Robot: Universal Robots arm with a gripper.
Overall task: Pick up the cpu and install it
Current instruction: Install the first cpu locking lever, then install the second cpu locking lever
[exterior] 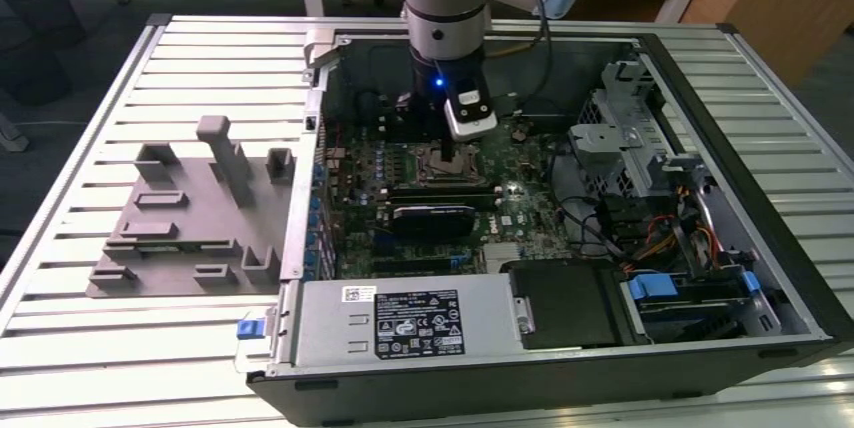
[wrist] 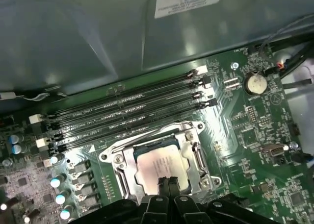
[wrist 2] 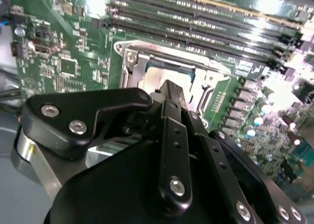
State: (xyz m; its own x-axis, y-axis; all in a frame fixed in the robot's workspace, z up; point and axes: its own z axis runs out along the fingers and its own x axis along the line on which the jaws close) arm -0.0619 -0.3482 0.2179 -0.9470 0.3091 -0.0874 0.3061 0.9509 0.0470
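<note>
Black linkage hand (wrist: 168,181) nearest the lens in the first wrist view, fingertips drawn together into a narrow point, nothing pinched between them; tip poised over the near edge of the small flat square cpu with silvery metal top (wrist: 159,166). Cpu seated flat inside the metal-framed socket (wrist: 158,163) on the green motherboard (wrist: 245,136), frame open around it, so placement judged done, the narrow tip probably there to press or check seating. Contact between tip and chip not resolvable.

Beyond the socket, four long black memory slots (wrist: 127,111), then a round silver coin cell (wrist: 255,83) and the grey case wall.

Second wrist view: hand (wrist 2: 171,89) bulks large across the foreground, hiding most of the cpu (wrist 2: 156,78); only a pale corner visible past the fingers.

Exterior view adds the wider layout: grey arm reaching down into the open black computer case (exterior: 747,148) lying on the slatted metal desk (exterior: 80,348), hand (exterior: 449,155) over the socket, grey plastic slotted holder block (exterior: 187,218) well apart toward the exterior view's left, no chip on it
</note>
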